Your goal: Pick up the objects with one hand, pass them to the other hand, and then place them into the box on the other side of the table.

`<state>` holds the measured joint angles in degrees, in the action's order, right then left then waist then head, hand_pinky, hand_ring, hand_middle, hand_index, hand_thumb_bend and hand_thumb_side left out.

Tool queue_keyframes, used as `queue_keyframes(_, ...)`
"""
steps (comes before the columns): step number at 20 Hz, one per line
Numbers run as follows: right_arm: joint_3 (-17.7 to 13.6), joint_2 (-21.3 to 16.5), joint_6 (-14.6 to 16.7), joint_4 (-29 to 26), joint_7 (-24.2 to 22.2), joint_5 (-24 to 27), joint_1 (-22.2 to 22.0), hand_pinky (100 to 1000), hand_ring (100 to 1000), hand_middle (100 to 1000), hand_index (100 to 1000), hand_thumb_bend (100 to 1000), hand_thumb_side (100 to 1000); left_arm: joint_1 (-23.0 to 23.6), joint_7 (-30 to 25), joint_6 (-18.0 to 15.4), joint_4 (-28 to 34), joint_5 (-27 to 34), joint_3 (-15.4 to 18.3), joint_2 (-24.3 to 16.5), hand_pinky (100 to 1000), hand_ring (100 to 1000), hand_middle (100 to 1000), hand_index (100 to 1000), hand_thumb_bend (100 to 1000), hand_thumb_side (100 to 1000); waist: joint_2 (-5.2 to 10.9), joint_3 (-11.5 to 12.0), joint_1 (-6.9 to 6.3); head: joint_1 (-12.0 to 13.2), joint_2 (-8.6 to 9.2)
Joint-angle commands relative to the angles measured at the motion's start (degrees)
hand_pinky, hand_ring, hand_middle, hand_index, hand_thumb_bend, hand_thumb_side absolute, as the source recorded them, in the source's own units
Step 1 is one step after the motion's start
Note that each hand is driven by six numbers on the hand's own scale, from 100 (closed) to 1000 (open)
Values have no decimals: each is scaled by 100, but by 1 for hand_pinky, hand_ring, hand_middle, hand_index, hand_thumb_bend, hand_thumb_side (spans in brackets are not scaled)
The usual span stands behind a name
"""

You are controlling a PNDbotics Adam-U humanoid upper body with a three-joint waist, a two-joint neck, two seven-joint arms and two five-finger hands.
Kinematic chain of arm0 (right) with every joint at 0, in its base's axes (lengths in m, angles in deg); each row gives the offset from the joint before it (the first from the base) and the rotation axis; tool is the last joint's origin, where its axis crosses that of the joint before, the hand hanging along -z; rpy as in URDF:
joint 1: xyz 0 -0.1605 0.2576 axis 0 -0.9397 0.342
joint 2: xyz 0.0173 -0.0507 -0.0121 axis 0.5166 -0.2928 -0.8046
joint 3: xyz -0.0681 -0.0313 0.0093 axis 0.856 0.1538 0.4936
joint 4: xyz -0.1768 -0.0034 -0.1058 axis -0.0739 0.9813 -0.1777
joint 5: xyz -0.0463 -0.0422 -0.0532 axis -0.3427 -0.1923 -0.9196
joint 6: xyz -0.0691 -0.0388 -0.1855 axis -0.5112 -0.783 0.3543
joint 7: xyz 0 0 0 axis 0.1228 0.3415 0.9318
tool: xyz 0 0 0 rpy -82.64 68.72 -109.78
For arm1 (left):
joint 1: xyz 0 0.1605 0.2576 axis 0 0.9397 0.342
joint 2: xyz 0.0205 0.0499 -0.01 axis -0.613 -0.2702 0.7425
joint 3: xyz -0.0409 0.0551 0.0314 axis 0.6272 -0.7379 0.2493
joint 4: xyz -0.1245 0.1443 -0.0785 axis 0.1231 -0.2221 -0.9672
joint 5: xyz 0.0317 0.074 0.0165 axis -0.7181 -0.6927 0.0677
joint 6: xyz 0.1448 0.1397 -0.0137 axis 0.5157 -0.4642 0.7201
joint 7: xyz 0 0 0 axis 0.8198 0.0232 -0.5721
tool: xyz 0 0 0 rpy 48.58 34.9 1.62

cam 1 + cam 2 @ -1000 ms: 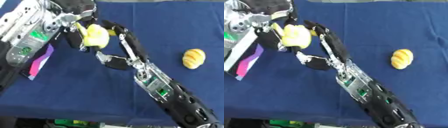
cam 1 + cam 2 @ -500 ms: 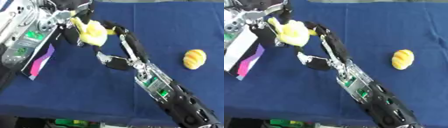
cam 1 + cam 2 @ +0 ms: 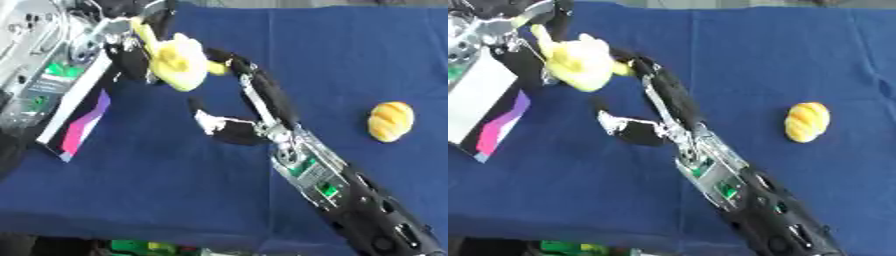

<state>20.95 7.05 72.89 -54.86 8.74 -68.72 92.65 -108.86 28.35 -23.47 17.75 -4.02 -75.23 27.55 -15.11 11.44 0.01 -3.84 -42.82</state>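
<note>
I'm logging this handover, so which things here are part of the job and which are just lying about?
Part of the job:
yellow object between both hands
left hand
right hand
bread roll on the cloth
white box

Just lying about:
blue tablecloth

Lab-style test bench — blue cloth-covered table (image 3: 350, 60), robot arm rig.

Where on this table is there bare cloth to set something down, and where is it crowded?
Free: the cloth between the right arm and the bun, the far strip beyond the bun, and the near-left patch below the box. Crowded: far left, where both hands meet at the yellow fruit.
</note>
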Motion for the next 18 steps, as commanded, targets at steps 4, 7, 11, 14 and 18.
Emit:
queue_keyframes(4,-6,-97,39,-59,-58,-25,48,863,811,762,935,247,497,177,265,480,28,299,642,-477,590,499,329,323,665,100,119,13,-38,19,38)
queue_keyframes(7,-4,-114,57,-75,-68,-13,53,863,811,762,935,248,495,311,420,798,-101,666,944,-700,587,493,322,318,664,100,116,14,-40,42,29)
queue_keyframes(11,-14,-128,57,-93,-67,-1,47,863,811,762,934,243,494,435,599,994,-170,1100,1188,-861,599,502,337,345,607,100,104,18,-19,-41,42)
queue_keyframes(14,-25,-142,51,-112,-48,27,54,863,811,761,934,241,491,503,814,1113,-151,1558,1403,-975,590,488,324,334,620,100,102,8,6,-30,50)
queue_keyframes(18,-38,-168,39,-137,-37,56,66,864,811,761,933,239,490,525,934,1203,-212,1855,1580,-1166,588,486,320,330,627,100,103,-6,1,58,26)
